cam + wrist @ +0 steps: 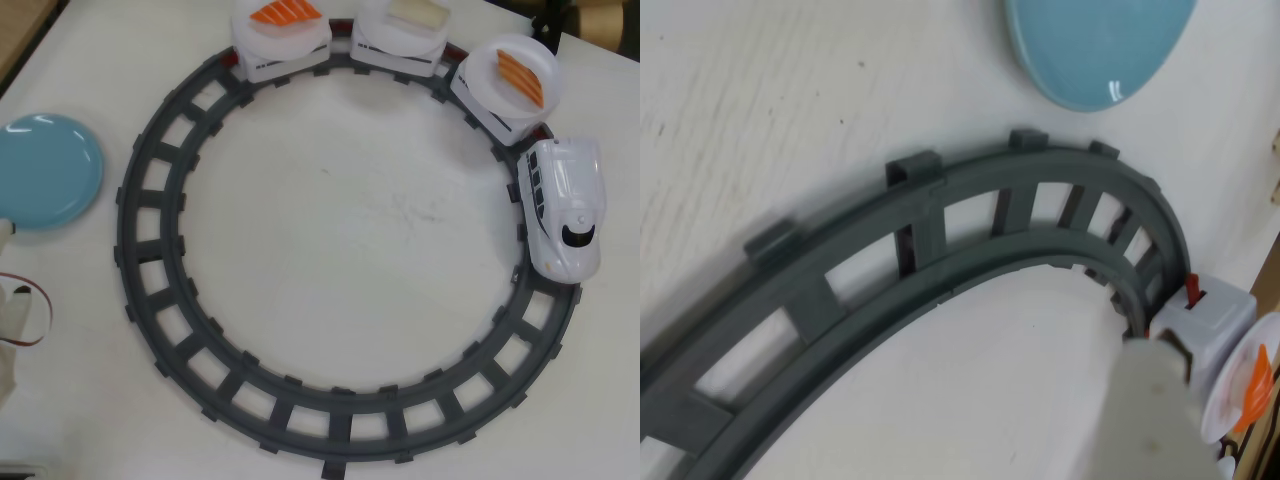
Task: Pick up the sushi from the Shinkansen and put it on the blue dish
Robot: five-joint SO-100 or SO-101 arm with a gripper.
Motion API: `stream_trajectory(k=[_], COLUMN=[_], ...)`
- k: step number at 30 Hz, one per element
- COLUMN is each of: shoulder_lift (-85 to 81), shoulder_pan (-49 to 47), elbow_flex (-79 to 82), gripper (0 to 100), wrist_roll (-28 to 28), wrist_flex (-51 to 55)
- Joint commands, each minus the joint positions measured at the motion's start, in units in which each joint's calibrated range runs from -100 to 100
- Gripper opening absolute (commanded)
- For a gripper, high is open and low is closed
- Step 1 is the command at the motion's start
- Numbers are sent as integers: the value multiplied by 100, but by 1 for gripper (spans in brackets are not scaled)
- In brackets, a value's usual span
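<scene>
The sushi (520,76) lies on the plate of the car just behind the Shinkansen (566,207), near the table's (330,210) far right edge; three cars, three pieces, one dish (45,170) at the left edge, partly cut off; the gripper (1155,400) shows one pale finger only, so I cannot tell if it is open.

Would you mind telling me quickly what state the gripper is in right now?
Gripper: cannot be told. The wrist view shows only one pale finger, so how the jaws stand is hidden; nothing seen held.
</scene>
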Motion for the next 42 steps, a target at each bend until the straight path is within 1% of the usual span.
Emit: stream_trajectory(k=[1, 40, 42], shoulder_lift=[11, 11, 11], shoulder_pan=[0, 88, 229], elbow_flex=[-39, -48, -93], gripper=[25, 25, 25], wrist_roll=[-34, -34, -39], wrist_flex=[-90, -98, -132])
